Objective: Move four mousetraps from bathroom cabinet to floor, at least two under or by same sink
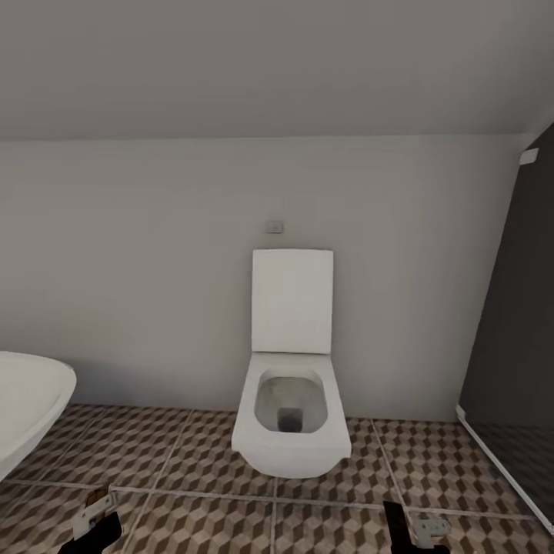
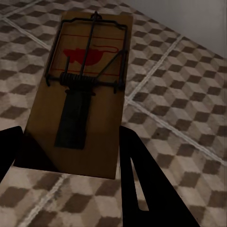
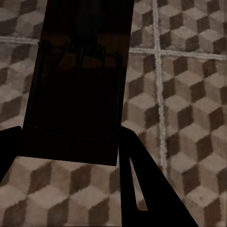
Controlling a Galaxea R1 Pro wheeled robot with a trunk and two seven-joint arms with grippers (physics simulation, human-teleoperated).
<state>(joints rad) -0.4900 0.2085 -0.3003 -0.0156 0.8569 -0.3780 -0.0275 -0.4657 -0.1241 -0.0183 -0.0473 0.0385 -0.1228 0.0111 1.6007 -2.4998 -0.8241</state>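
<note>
My left gripper [image 2: 70,142] is shut on a mousetrap [image 2: 87,61], a tan board with dark wire and a red mouse mark, held above the bathroom floor [image 2: 179,94]. My right gripper [image 3: 71,142] is shut on a second mousetrap [image 3: 78,85], which lies in deep shadow over the cube-patterned tiles [image 3: 179,94]. In the head view both grippers sit at the bottom edge, the left gripper [image 1: 96,519] and the right gripper [image 1: 419,531], low over the floor [image 1: 231,523]. The cabinet is out of view.
A white toilet [image 1: 292,415] stands against the pale wall straight ahead. The rounded rim of a white sink [image 1: 27,408] juts in at the left. A dark shower panel [image 1: 515,323] with a white base strip closes the right side.
</note>
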